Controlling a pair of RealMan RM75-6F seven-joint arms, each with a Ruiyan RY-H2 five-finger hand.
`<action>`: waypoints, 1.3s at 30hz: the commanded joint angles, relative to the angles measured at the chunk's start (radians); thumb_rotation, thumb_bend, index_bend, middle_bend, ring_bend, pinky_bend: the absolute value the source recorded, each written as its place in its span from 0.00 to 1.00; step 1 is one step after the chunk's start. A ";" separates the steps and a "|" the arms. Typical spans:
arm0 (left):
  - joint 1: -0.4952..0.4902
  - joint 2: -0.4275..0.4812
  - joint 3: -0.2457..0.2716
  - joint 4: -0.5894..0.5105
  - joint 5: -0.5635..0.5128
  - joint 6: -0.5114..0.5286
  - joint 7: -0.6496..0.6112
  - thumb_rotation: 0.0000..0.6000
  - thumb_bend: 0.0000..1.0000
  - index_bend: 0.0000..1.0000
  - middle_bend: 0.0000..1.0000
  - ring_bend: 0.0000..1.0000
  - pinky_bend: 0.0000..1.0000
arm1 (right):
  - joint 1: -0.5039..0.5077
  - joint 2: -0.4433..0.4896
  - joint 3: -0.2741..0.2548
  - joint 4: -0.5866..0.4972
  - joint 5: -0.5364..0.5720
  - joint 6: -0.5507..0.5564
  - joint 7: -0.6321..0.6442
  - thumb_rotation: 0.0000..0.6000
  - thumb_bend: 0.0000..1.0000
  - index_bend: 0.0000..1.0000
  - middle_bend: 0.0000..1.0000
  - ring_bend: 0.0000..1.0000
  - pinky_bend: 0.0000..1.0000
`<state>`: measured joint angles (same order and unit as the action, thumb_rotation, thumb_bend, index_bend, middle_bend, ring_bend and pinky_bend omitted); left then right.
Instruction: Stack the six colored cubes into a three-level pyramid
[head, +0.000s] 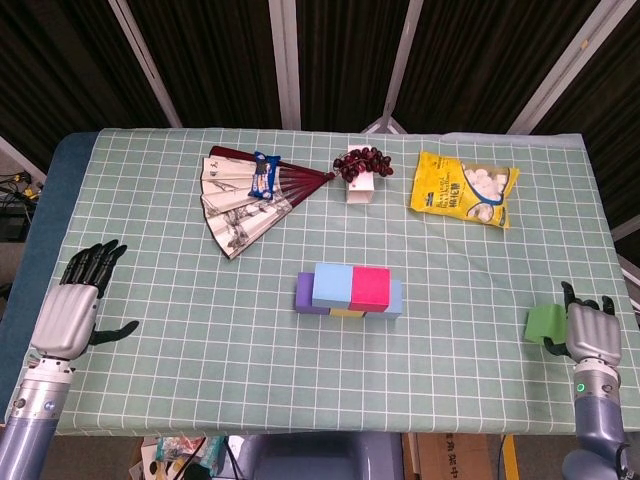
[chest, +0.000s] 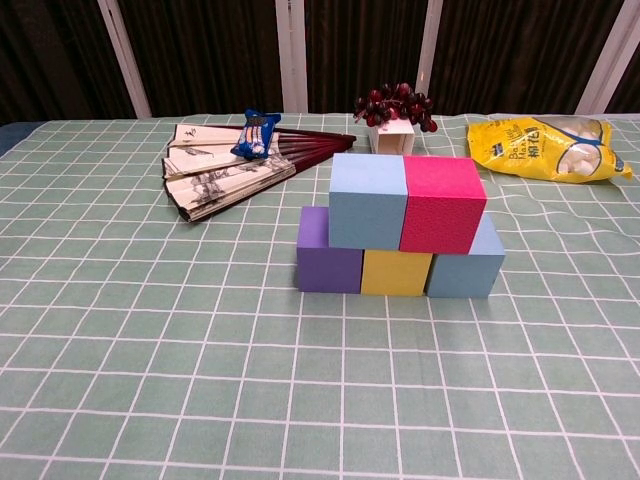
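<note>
Mid-table stand two levels of cubes. Purple (chest: 328, 251), yellow (chest: 396, 273) and blue (chest: 468, 268) cubes form the bottom row. A light blue cube (chest: 367, 201) and a pink cube (chest: 442, 204) sit on top of them. In the head view the same stack (head: 350, 290) lies at the centre. A green cube (head: 545, 323) is at the table's right near edge, gripped by my right hand (head: 588, 333). At the left edge my left hand (head: 72, 313) is open with spread fingers and holds nothing. The chest view shows neither hand.
A paper fan (head: 245, 195) with a blue packet (head: 263, 175) on it lies at the back left. Dark grapes on a white box (head: 361, 172) and a yellow snack bag (head: 463, 188) lie at the back right. The green checked cloth (head: 200, 330) covers the table.
</note>
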<state>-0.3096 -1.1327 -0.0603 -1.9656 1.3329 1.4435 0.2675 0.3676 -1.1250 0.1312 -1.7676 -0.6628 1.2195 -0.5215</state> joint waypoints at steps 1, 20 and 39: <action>0.000 -0.017 0.005 0.027 -0.014 -0.028 -0.006 1.00 0.05 0.00 0.01 0.00 0.01 | -0.007 0.045 0.012 -0.066 -0.043 0.033 0.013 1.00 0.33 0.00 0.37 0.21 0.04; 0.004 -0.074 -0.019 0.137 -0.046 -0.078 -0.054 1.00 0.05 0.00 0.01 0.00 0.01 | 0.189 0.287 0.181 -0.506 0.143 0.139 -0.249 1.00 0.33 0.00 0.37 0.21 0.04; 0.008 -0.070 -0.041 0.170 -0.040 -0.098 -0.107 1.00 0.05 0.00 0.01 0.00 0.01 | 0.707 -0.017 0.347 -0.588 0.584 0.401 -0.576 1.00 0.33 0.00 0.37 0.21 0.04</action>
<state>-0.3024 -1.2031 -0.1011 -1.7949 1.2929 1.3450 0.1609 1.0232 -1.0864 0.4563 -2.3540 -0.1294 1.5646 -1.0550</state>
